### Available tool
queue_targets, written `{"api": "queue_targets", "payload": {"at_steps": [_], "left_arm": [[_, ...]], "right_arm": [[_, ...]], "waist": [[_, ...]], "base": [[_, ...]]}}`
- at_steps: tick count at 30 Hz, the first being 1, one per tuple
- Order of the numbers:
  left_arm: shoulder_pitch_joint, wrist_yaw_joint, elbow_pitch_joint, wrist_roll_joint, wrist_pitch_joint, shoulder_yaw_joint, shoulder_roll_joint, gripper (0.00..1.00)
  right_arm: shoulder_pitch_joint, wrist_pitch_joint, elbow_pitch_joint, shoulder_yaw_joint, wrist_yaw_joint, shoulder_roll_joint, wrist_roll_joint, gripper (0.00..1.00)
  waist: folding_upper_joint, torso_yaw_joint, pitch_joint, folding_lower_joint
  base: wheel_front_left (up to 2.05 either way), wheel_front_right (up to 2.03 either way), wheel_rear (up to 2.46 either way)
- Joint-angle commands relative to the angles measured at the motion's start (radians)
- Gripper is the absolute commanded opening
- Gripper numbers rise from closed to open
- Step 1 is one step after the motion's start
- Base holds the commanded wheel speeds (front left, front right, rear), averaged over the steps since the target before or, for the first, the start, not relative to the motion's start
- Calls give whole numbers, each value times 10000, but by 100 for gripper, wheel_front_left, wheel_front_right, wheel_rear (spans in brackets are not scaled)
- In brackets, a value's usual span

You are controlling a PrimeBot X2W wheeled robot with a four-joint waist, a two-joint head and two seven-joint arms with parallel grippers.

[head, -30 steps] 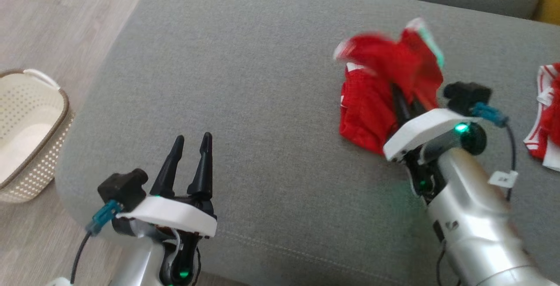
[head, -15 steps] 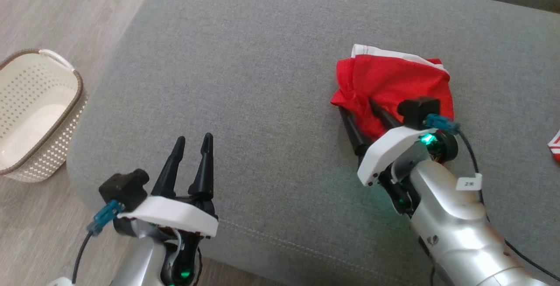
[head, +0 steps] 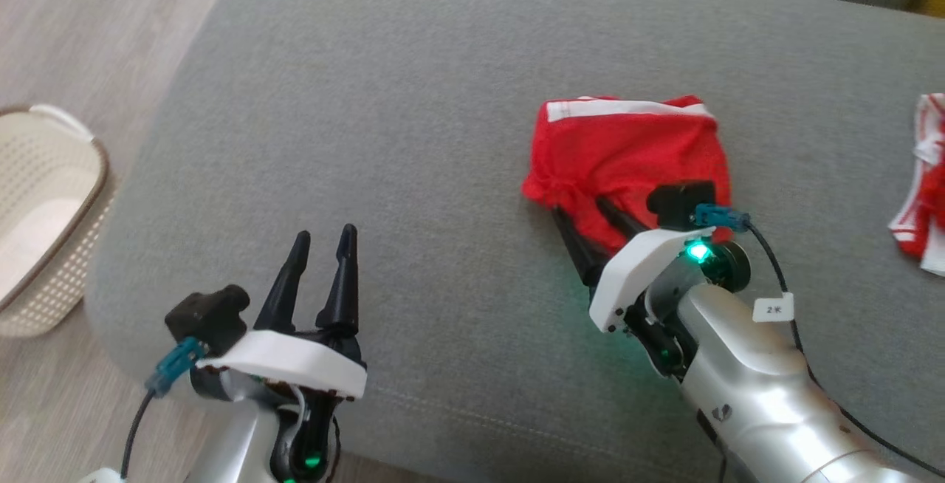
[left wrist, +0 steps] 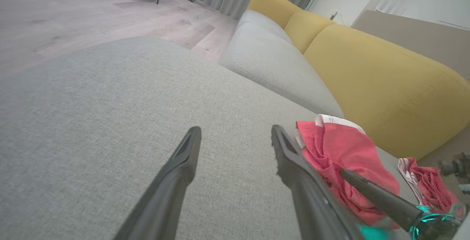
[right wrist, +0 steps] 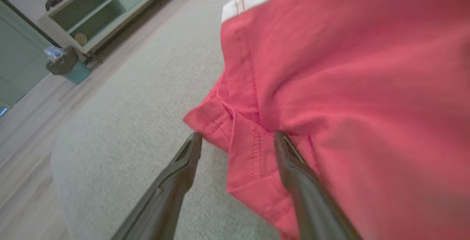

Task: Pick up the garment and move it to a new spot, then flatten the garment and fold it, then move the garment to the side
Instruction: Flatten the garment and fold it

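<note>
The garment (head: 627,154), red shorts with a white band at the far edge, lies bunched on the grey sofa seat (head: 413,136). My right gripper (head: 579,210) is open at its near-left corner. In the right wrist view the gripper (right wrist: 238,137) has one finger on the cushion and the other over the red garment (right wrist: 330,86), with a hemmed corner between them. My left gripper (head: 325,233) stands open over bare cushion at the lower left, apart from the cloth. The left wrist view shows that gripper (left wrist: 235,130) with nothing between its fingers and the garment (left wrist: 345,148) to its right.
A second red and white cloth (head: 923,180) lies at the right edge of the seat. A cream perforated basket (head: 44,210) stands on the wooden floor to the left. Yellow back cushions (left wrist: 367,75) rise beyond the seat. The seat's front edge runs just past my left wrist.
My right gripper has opened and let go of the garment, which dropped from a lifted bunch to a heap on the seat. The head camera has shifted. The left arm is still.
</note>
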Motion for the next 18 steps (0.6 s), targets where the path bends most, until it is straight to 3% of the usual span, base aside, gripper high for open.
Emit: {"api": "queue_targets", "payload": {"at_steps": [1,10,14,18], "left_arm": [[-352,17,-271,99,-124,363,72,100],[-273,-23,-494,185,-124,621,72,100],[-211,-52,-702,268,-124,746,72,100],[-165,-64,-860,324,-124,822,72,100]], "right_arm": [[-373,-227,-404,122,67,186,106,100],[15,-1083,-1448,-513,67,-570,27,100],[658,-1712,-1956,-1441,67,-1129,-1130,100],[1416,-2069,-2532,-2583,67,-1123,-2154,100]], "waist": [[0,-221,-175,0],[0,-994,-635,0],[0,-1423,-836,0],[0,-1688,-916,0]], "base": [[0,0,0],[0,0,0],[0,0,0],[0,0,0]]}}
